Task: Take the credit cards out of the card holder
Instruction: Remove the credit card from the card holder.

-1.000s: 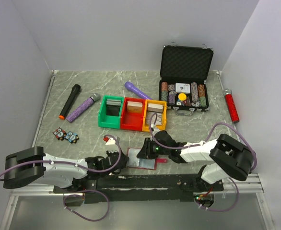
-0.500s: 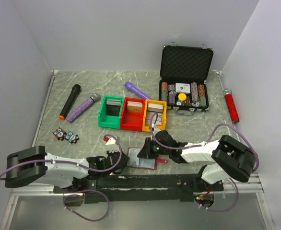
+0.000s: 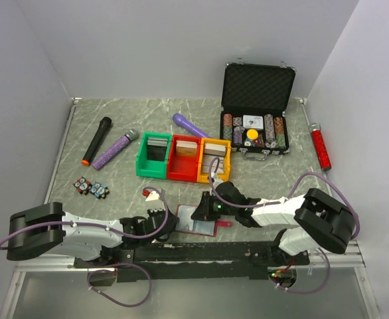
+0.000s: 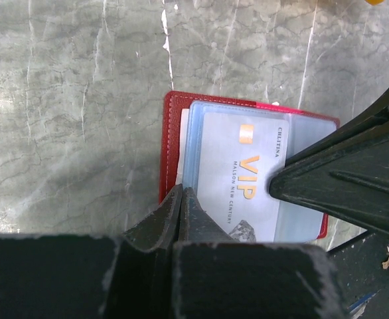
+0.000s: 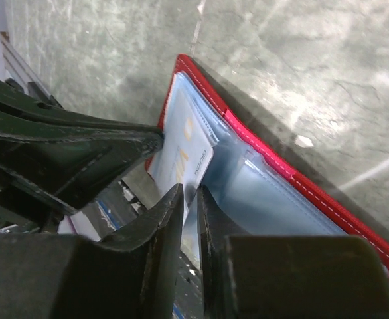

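The card holder lies open near the table's front edge, dark red with pale blue sleeves. A pale credit card printed VIP sticks partly out of a sleeve. My left gripper is shut, its tips pressing on the holder's left edge. My right gripper comes from the right, its fingers almost together with the card's edge between them. The left fingers show dark just beyond the card.
Green, red and yellow bins stand behind the holder. An open black chip case is at the back right. Microphones, a red cylinder and small items lie around.
The right gripper has shifted slightly to the right over the card holder. The left arm has not visibly moved.
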Tool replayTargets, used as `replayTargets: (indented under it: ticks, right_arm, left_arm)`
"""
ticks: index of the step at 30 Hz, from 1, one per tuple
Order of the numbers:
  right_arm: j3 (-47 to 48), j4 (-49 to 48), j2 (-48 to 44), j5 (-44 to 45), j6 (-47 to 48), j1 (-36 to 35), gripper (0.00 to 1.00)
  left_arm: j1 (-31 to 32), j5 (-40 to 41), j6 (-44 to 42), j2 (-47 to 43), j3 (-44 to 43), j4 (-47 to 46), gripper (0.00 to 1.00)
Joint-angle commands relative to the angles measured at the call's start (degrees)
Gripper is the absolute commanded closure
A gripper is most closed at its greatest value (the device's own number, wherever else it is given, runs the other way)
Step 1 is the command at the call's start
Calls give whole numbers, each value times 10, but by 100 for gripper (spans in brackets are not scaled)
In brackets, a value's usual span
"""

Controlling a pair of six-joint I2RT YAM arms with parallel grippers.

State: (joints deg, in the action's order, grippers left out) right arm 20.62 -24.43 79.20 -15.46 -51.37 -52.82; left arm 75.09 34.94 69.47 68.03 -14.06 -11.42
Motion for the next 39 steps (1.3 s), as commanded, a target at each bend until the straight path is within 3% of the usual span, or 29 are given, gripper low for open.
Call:
replayTargets:
  ticks: [1, 7, 19, 39]
  right_arm:
    - [-7, -19, -21, -2, -2, 5, 78]
    - [-11, -19, -25, -1, -4, 7, 79]
    - [-21, -19, -39, 2, -7, 10, 92]
    - [-38, -4, -73, 1, -6, 19, 83]
  left_arm:
    - [-2, 3, 8, 10, 7, 63, 99]
    - [-2, 3, 7, 12, 6, 64, 99]
    - [-3, 5, 14, 8, 9, 68, 99]
    - [-8, 8, 22, 3, 12, 80, 99]
